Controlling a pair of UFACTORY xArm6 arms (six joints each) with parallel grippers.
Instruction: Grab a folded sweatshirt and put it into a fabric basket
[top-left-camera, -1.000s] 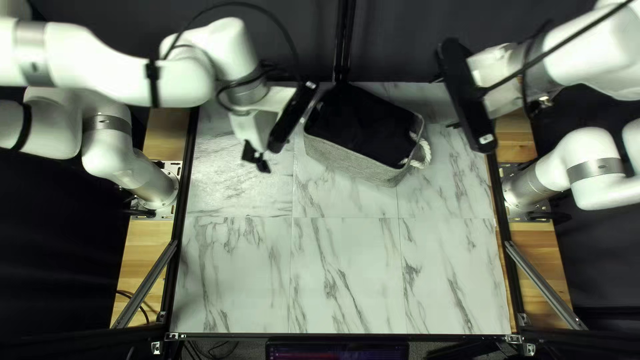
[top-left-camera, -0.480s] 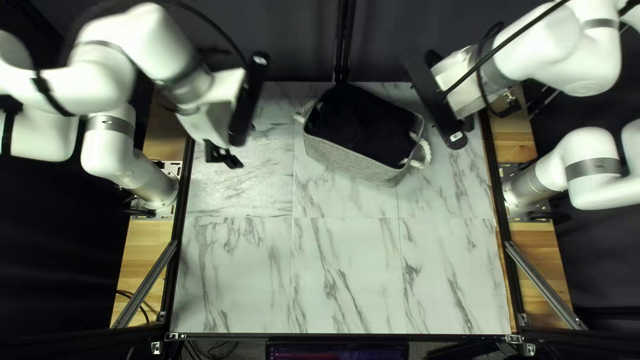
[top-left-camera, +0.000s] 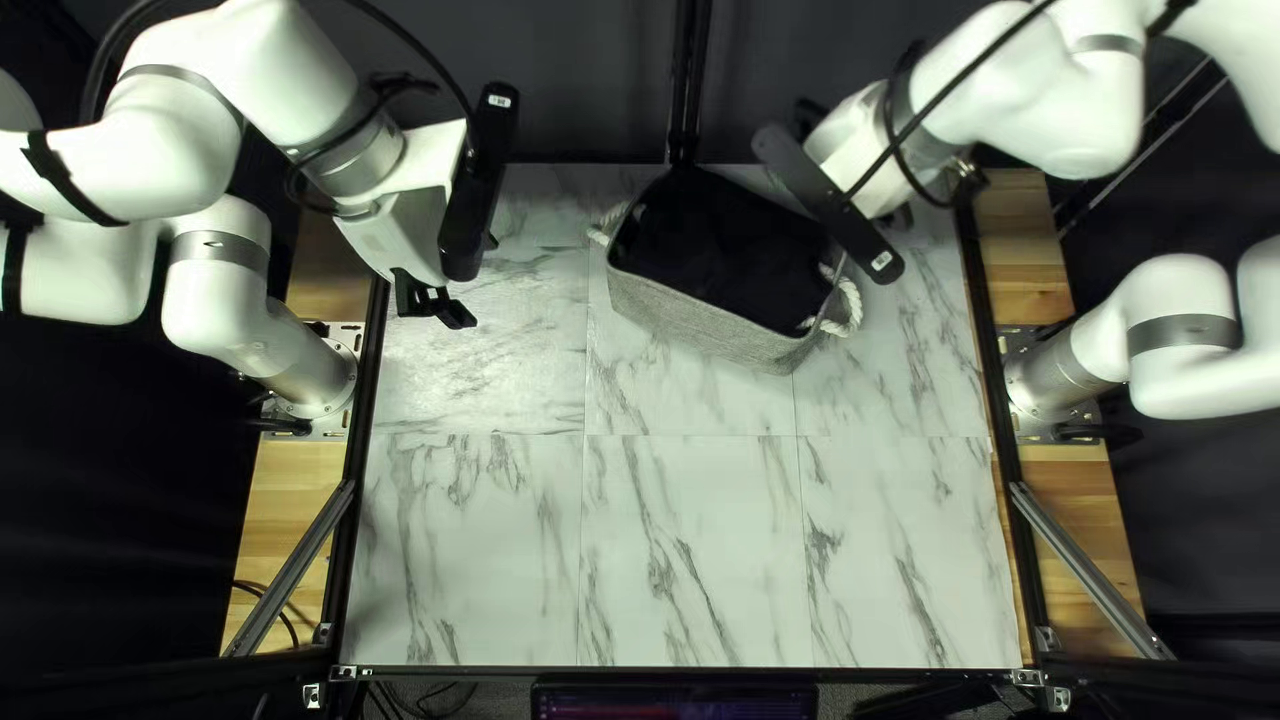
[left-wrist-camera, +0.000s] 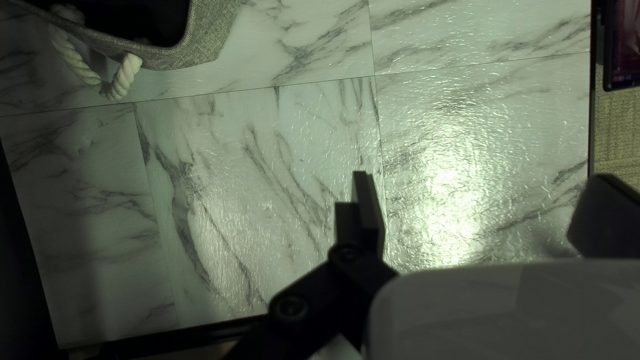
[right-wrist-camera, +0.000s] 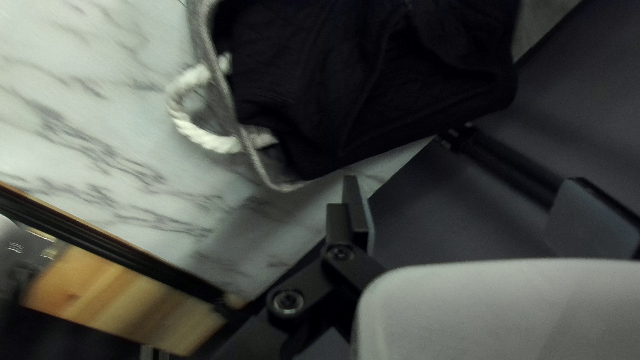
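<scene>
The black sweatshirt [top-left-camera: 727, 247] lies inside the grey fabric basket [top-left-camera: 707, 320]; in the right wrist view the dark cloth [right-wrist-camera: 373, 87] covers one long side of the basket rim [right-wrist-camera: 230, 110]. My left gripper [top-left-camera: 434, 304] hangs above the table's left part, apart from the basket. In its wrist view the left gripper [left-wrist-camera: 483, 213] is open with nothing between its fingers, and a basket corner [left-wrist-camera: 207, 40] shows ahead. My right gripper [top-left-camera: 874, 180] is above the basket's right back side, its fingertips hidden there. Seen from its wrist, the right gripper [right-wrist-camera: 473, 217] is open and holds nothing.
White rope handles [top-left-camera: 843, 310] stick out at the basket's ends. Marbled tabletop [top-left-camera: 694, 547] spreads in front of it, bordered by a dark frame [top-left-camera: 680, 671]. A dark curtain [top-left-camera: 574, 80] hangs behind the far edge.
My left gripper has moved left, away from the basket. My right gripper has moved left, up to the basket's right back side. The basket and the cloth have stayed in place.
</scene>
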